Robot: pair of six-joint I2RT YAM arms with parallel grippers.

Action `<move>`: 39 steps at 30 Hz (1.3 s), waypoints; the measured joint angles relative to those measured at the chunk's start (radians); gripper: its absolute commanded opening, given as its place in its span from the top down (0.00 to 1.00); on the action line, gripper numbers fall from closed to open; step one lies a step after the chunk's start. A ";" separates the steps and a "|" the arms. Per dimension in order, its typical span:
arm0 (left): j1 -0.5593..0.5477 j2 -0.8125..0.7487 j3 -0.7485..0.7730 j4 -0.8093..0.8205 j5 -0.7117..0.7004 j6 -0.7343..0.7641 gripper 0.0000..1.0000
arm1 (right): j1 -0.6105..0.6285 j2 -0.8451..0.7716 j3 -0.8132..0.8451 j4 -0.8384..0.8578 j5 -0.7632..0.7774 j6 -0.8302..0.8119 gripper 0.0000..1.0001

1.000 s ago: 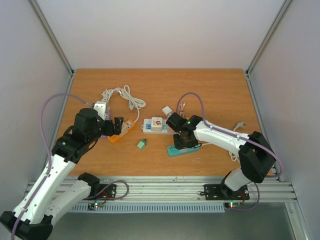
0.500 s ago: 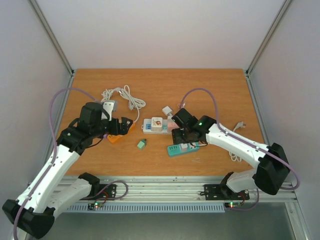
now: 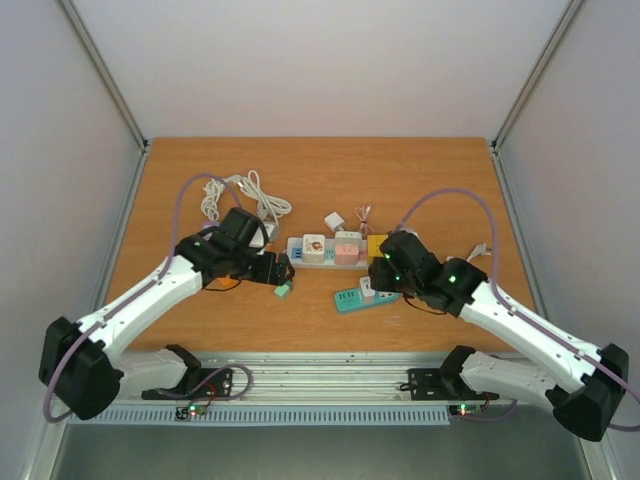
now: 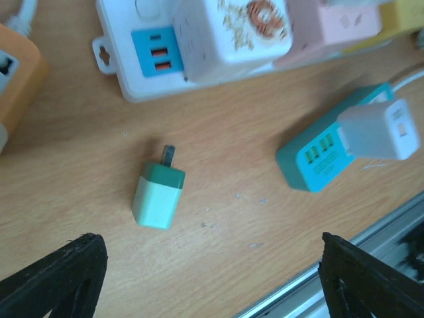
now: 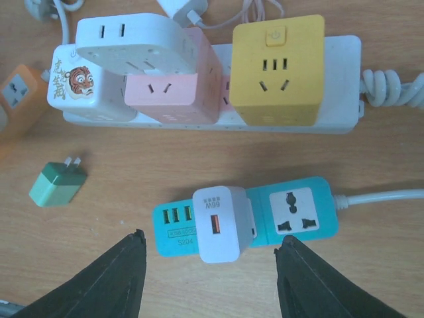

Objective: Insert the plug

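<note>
The orange socket block (image 4: 14, 78) is being cut off at the left wrist view's edge, and from above it is lying largely hidden beneath the left arm. Only the black fingertips (image 4: 69, 271) of the left gripper (image 4: 209, 242) are showing, spread wide apart and grasping nothing. The small green two-pin plug (image 4: 159, 195) is lying loose on its side on the wooden table (image 3: 430, 180), between those fingers but clear of both, its pins pointing toward the long white power strip (image 5: 341, 73). That strip is carrying a white tiger-printed cube (image 5: 79, 89), a pink socket cube (image 5: 172, 99) and a yellow socket cube (image 5: 277, 69); a white adapter (image 5: 129, 43) is sitting at the back of the pink one. The right gripper (image 5: 212, 238) is hanging likewise spread and empty above the teal power strip (image 5: 298, 215), well apart from the green plug. A white 66W charger (image 5: 222, 224) is sitting on the teal strip's socket; whether its pins are fully home cannot be told.
</note>
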 measured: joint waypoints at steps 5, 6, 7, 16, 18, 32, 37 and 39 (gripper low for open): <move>-0.059 0.112 -0.023 0.010 -0.055 -0.021 0.21 | 0.000 -0.079 -0.055 0.012 0.003 0.021 0.45; -0.062 0.144 -0.024 0.013 -0.063 -0.023 0.23 | 0.000 -0.077 -0.058 0.013 0.002 0.023 0.46; -0.063 0.169 -0.024 0.016 -0.069 -0.026 0.24 | 0.000 -0.075 -0.059 0.014 0.000 0.025 0.46; -0.063 0.356 -0.023 0.045 -0.085 -0.024 0.45 | 0.000 -0.025 -0.068 0.035 -0.026 0.049 0.48; -0.063 0.378 -0.019 0.048 -0.081 -0.021 0.51 | 0.000 -0.025 -0.069 0.035 -0.026 0.052 0.48; -0.086 0.412 0.022 0.051 -0.070 0.001 0.85 | 0.000 -0.026 -0.075 0.057 -0.028 0.072 0.49; -0.087 0.322 0.022 0.059 -0.051 -0.003 0.86 | 0.000 -0.052 -0.085 0.076 -0.037 0.074 0.48; -0.087 0.260 0.020 0.078 -0.025 -0.005 0.86 | 0.000 -0.074 -0.093 0.091 -0.046 0.073 0.47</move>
